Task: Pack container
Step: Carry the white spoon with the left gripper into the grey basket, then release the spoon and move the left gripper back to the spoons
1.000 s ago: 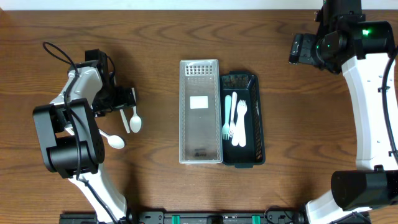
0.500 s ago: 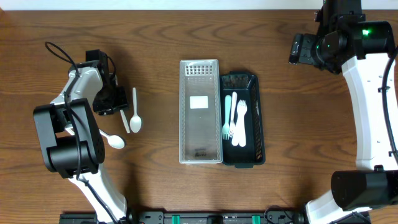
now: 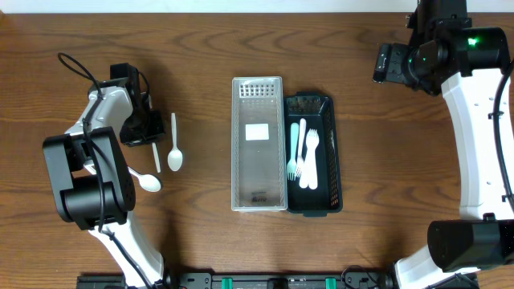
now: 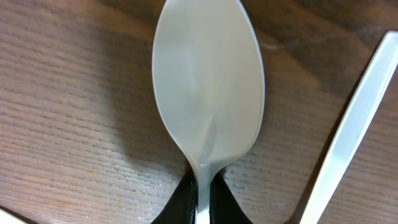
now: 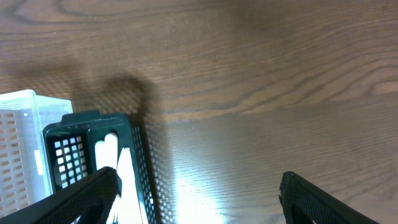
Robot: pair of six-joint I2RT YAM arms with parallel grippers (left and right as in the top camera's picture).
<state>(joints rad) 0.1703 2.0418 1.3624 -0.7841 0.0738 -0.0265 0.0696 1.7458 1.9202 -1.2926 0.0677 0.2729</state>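
Observation:
My left gripper (image 4: 202, 186) is shut on the thin neck of a white plastic spoon (image 4: 208, 93), whose bowl lies face up on the wood just ahead of the fingertips. In the overhead view this gripper (image 3: 149, 136) sits at the table's left, with a thin white piece (image 3: 156, 156) sticking out below it. A second white spoon (image 3: 174, 148) lies just to its right, and its handle (image 4: 354, 124) shows in the left wrist view. A third spoon (image 3: 149, 182) lies nearer the front. My right gripper (image 5: 199, 199) hangs open and empty at the far right (image 3: 389, 64).
A clear plastic tray (image 3: 238, 144) stands mid-table. A dark green mesh basket (image 3: 336, 152) touches its right side and holds a pale teal fork (image 3: 293, 148) and white forks (image 3: 309, 160). The basket's corner (image 5: 93, 134) shows beside my right gripper's left finger.
My left gripper went from wide open to shut on the spoon's neck, and the thin white piece below it turned more upright. The right arm has not moved.

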